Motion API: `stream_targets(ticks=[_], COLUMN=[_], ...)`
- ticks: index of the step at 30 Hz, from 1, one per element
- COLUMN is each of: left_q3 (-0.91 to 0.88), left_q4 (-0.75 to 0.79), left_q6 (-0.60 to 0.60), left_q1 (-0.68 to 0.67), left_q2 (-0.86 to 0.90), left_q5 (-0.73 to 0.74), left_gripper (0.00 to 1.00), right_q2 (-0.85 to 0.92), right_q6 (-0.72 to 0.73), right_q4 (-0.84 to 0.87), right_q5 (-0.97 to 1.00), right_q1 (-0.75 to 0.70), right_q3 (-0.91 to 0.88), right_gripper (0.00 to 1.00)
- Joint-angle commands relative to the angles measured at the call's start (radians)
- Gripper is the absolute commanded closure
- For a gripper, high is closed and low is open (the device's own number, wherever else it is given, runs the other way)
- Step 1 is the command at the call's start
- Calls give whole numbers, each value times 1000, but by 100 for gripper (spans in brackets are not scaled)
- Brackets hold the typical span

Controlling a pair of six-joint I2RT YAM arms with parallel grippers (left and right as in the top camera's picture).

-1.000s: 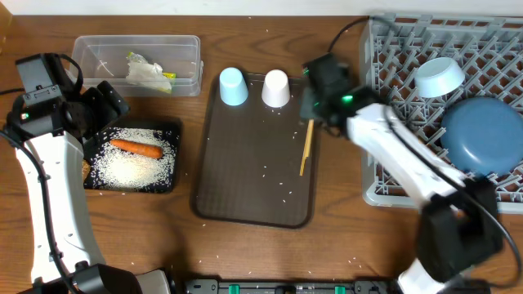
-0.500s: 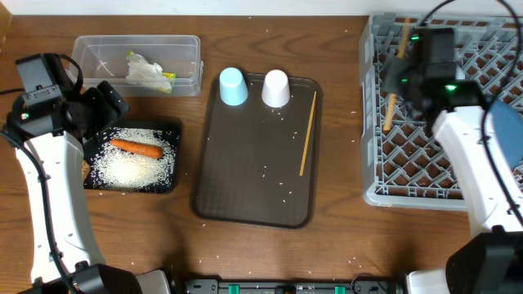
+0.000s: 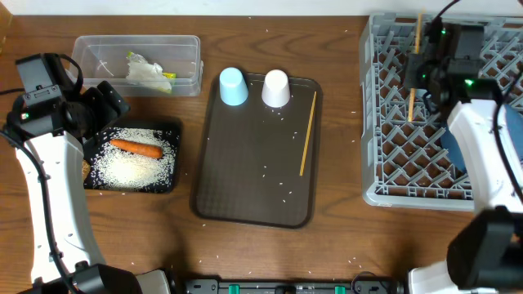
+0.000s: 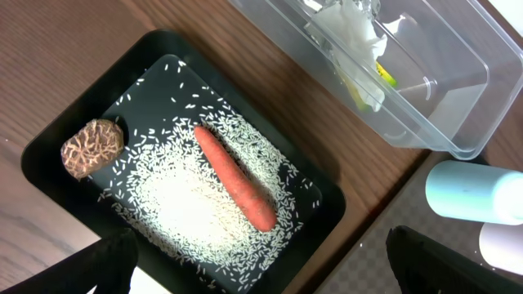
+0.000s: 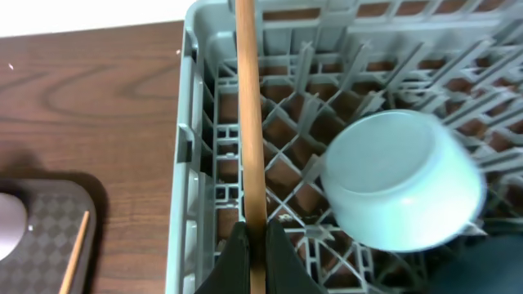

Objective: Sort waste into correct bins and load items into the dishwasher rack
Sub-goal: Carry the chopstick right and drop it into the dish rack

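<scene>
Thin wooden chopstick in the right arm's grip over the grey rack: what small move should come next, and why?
Probably ease down and let go. The right gripper is shut on the thin wooden chopstick above the large grey plastic rack, beside the white bowl, so it looks ready to drop in. The other chopstick lies on the brown tray.

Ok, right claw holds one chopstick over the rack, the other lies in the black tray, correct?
No: the other chopstick lies on the brown tray, per the overhead view. The right claw does hold one chopstick over the rack.
</scene>
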Motion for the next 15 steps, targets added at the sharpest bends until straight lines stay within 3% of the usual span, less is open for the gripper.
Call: stream_targets(ticks=[1, 15], left_q3=[14, 14], left_q4=[0, 0], left_q6=[-5, -5], left_q1=[4, 4], left_q2=[-7, -7], left_q5=[-5, -5], left_gripper=[2, 2], right_q2=[63, 125], right_q6=[-20, 120], right_q4=[23, 50], right_q5=[-37, -90], right_q1=[9, 12], right_q3=[1, 2], right_gripper=[99, 99])
